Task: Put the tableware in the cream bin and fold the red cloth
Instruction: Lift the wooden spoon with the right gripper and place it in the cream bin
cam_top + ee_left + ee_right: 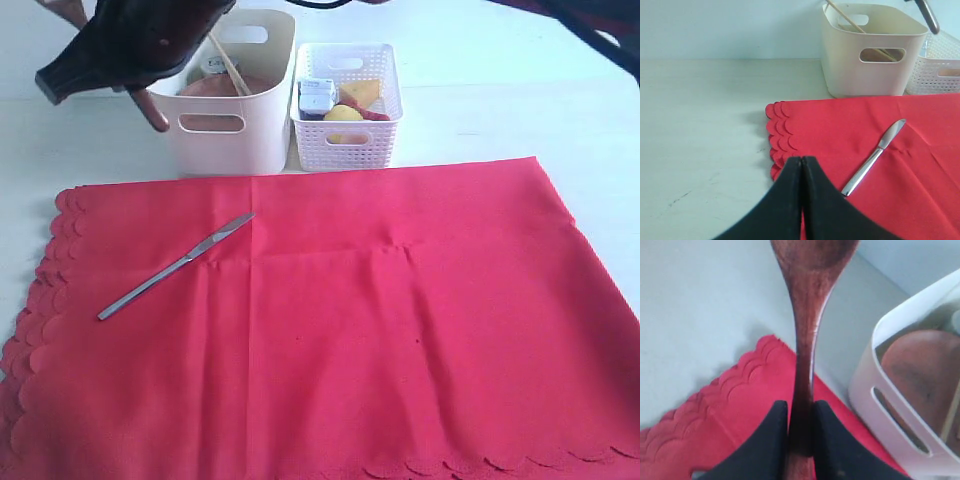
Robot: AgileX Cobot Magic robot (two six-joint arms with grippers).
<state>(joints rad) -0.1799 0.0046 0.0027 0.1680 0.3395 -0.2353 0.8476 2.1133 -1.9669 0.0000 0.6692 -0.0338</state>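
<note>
On one red cloth [400, 320] lies one metal knife [175, 266].

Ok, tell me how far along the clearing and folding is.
Done: the wooden plate and chopsticks sit in the cream bin. In hand: the right gripper holds the dark wooden spoon beside the bin. To do: the metal knife lies on the red cloth, which is spread flat, unfolded. The left gripper is shut and empty.

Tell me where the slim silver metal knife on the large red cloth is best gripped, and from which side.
Probably its narrow handle, near the middle, coming from straight above with the jaws across it: the slim silver metal knife lies flat and diagonal on the large red cloth.
</note>
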